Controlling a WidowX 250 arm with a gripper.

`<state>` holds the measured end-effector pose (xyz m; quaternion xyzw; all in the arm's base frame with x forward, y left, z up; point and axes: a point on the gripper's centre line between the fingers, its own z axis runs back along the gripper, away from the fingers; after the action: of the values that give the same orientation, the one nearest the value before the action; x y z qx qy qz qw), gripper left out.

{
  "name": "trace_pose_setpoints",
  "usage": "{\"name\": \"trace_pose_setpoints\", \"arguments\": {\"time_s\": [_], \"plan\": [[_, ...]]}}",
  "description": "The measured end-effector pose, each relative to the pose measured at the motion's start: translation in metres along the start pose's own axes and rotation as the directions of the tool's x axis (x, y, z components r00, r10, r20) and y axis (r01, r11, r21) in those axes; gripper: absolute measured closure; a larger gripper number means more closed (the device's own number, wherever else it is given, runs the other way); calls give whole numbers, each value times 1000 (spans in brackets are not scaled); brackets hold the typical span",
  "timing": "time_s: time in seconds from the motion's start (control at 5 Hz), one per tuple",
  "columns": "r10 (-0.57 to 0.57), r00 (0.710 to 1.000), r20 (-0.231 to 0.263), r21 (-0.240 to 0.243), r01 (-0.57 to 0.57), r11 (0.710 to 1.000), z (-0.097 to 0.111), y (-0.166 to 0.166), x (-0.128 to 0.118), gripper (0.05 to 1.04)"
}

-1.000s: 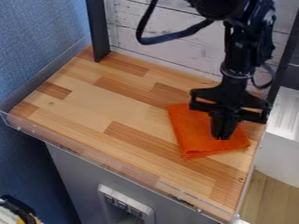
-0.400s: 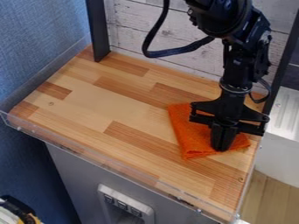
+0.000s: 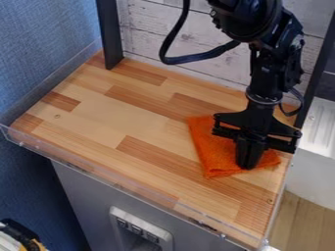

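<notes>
Step in hand, my read: contact stage at the cloth, either taking hold of it or pressing on it. The black two-finger gripper (image 3: 247,165) points down over the folded orange fabric cloth (image 3: 212,147), its lower end within the cloth's outline and seemingly touching near the front side. Cloth lies flat on the light-and-brown wooden table (image 3: 118,112), toward the right edge, between the back right and front right corners (nearer the right edge than the front right corner, roughly).

Gripper state: nearly closed, cannot tell whether it's pinching fabric. No raised fold gives a grip away.

Next move calls for settling that first: a firm hold on the cloth if it is to be shifted, then a low, gentle pull or lift, because thin layers could slip or unfold. Clearance from the clear plastic lip (image 3: 118,184) along the front edge matters too, if things go that way.

Hard to make out: the cloth's middle and back right part sit behind the gripper, so the fold count is a guess. Contact point is dark on orange. The black robot arm (image 3: 265,73) covers the table's back right corner and is cut off at the top.
</notes>
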<state>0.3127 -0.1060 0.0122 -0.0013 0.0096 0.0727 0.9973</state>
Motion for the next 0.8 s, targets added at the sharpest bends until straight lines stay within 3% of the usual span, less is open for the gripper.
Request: {"name": "trace_pose_setpoints", "arguments": {"time_s": [0.6, 0.8], "plan": [[-95, 995, 25, -3, 95, 995, 13, 8, 18, 1000], [-119, 993, 2, 6, 119, 993, 14, 16, 18, 847]]}}
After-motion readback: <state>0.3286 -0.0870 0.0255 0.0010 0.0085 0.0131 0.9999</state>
